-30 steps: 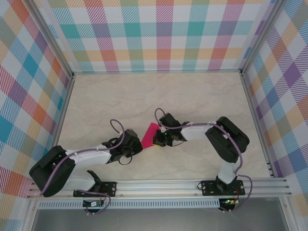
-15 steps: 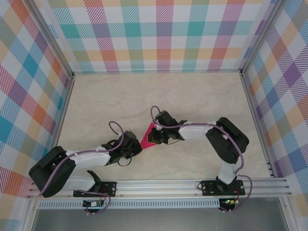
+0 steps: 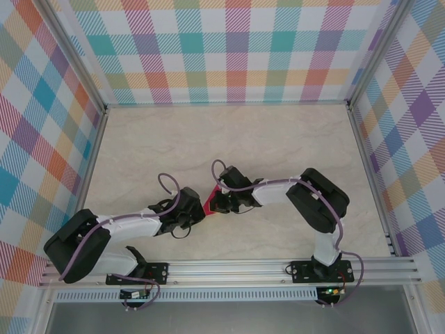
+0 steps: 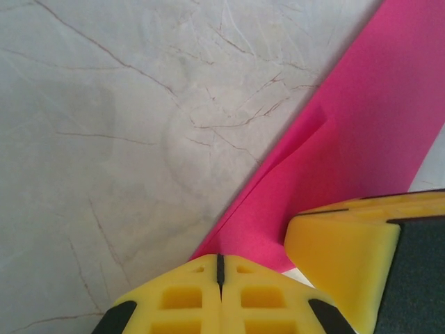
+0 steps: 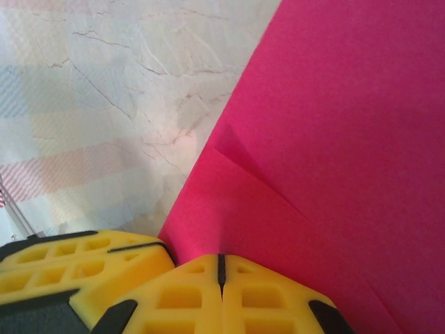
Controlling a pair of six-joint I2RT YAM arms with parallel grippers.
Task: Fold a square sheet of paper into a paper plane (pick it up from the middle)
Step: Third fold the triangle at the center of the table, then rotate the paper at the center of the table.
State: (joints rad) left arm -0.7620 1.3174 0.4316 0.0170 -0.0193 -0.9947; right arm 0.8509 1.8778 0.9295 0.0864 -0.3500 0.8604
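Observation:
The square sheet of paper (image 3: 209, 202) is folded magenta-pink and shows as a small red sliver between the two arms in the top view. My left gripper (image 3: 202, 211) and right gripper (image 3: 215, 205) meet tip to tip at it, both shut on it. In the left wrist view the paper (image 4: 361, 118) runs up to the right from my shut left gripper (image 4: 220, 259), with a layered flap, and a right finger (image 4: 341, 257) stands close beside. In the right wrist view the paper (image 5: 334, 125) spreads from my shut right gripper (image 5: 221, 259), with the left fingers (image 5: 90, 268) at lower left.
The marble-patterned table (image 3: 208, 139) stretches bare behind the arms. Plaid walls (image 3: 236, 49) enclose it on the left, back and right. An aluminium rail (image 3: 229, 268) with both arm bases runs along the near edge.
The right gripper has moved left toward the left gripper. The visible pink paper went from a tilted rectangle to a triangle to a small sliver between the tips. The left arm barely moved.

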